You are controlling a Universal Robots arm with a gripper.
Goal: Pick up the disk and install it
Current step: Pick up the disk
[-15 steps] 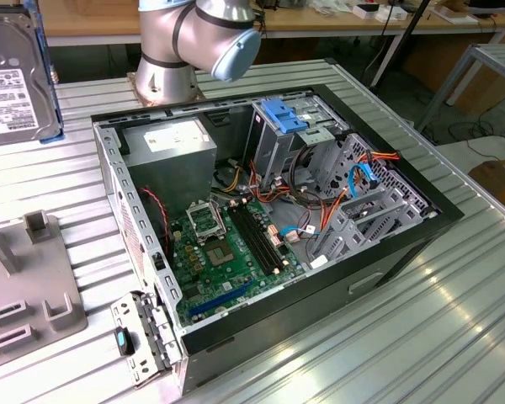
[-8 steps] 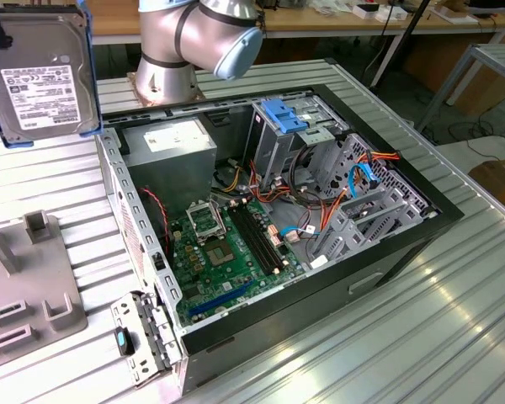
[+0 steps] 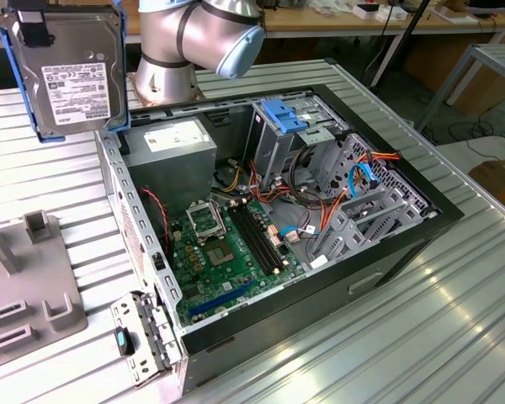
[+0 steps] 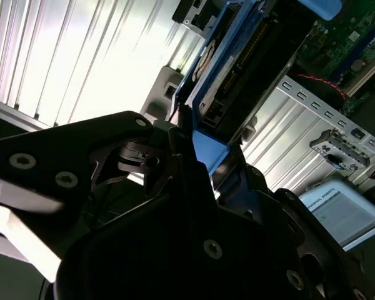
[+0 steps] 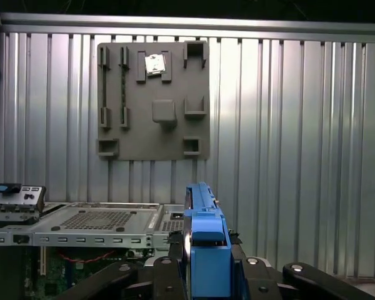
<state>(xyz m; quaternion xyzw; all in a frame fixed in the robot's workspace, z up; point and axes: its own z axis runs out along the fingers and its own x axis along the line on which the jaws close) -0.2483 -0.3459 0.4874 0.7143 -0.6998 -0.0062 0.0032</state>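
Note:
The disk [image 3: 67, 71], a dark drive with a white label in a bright blue carrier, hangs upright in the air at the exterior view's upper left, above the ribbed table and beside the open computer case [image 3: 109, 168]. My gripper [image 3: 35, 25] is shut on its upper edge. In the second wrist view the black fingers [image 4: 175, 162] clamp the blue rail of the disk [image 4: 237, 69]. In the first wrist view the disk [image 5: 203, 244] shows edge-on between the gripper [image 5: 206, 278] parts, over the case wall [image 5: 81, 222].
Inside the case stand a drive cage with a blue bracket [image 3: 282, 114], a power supply [image 3: 172, 147], a motherboard [image 3: 227, 244] and loose cables [image 3: 353, 181]. A grey fixture plate [image 3: 25, 286] lies on the table at the exterior view's left. The arm's base [image 3: 194, 42] rises behind the case.

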